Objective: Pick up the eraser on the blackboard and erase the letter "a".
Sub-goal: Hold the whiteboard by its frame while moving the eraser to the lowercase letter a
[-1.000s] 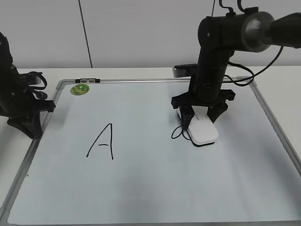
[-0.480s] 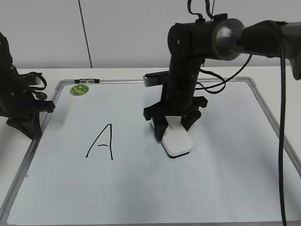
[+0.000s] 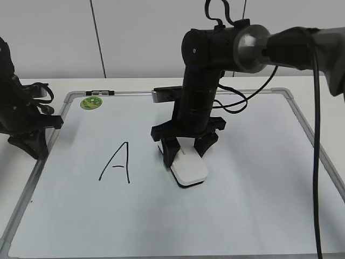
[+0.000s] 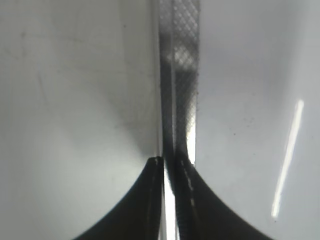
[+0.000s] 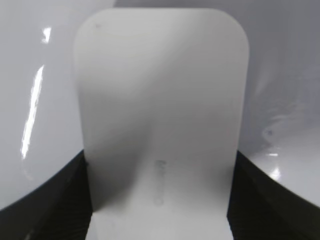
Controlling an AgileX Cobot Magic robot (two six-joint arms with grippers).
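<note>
The counter is white & carries the blackboard, a big pale board w/ grey metal frame, lying flat & filling most of the exterior view. Right arm comes in from upper right, black, pointing down over the board's middle. Left arm sits at the far left edge, by the board's left frame rail.

Right hand is clenched on the eraser: one finger each side of its near end, per right wrist view, where the white block fills the frame between the dark fingers. Eraser lies flat on the board, just right of centre, dark underside touching the surface.

Left hand has its two fingertips pressed together w/ nothing between them, right over the frame rail.

Capital "A" in black marker sits left of the eraser, apart from it. Green round sticker near the board's top-left corner. Small "a" can't be seen
</note>
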